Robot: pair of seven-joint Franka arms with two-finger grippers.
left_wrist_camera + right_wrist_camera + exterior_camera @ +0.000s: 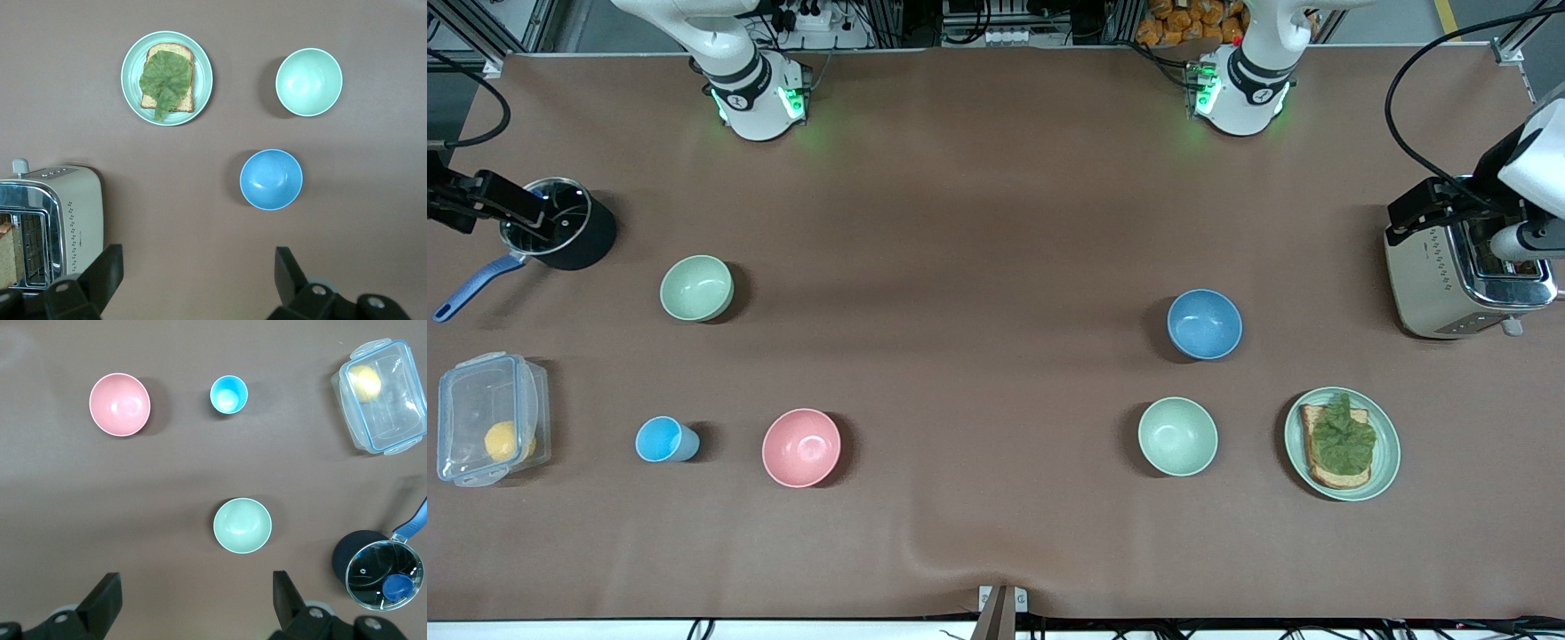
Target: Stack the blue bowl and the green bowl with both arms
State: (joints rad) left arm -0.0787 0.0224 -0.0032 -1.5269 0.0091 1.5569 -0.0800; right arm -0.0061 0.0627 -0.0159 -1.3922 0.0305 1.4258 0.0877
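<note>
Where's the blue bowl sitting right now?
In the front view the blue bowl sits toward the left arm's end of the table, beside the toaster and just farther from the camera than the mint bowl.

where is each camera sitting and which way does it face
Front view: high across the table, facing both arm bases; blue bowl and green bowl far apart.
Left wrist view: looks down past the open left end effector at the blue bowl, shared with the front view.
Right wrist view: looks down past the open right end effector at the green bowl.

White arms, black joint bands, green base lights
</note>
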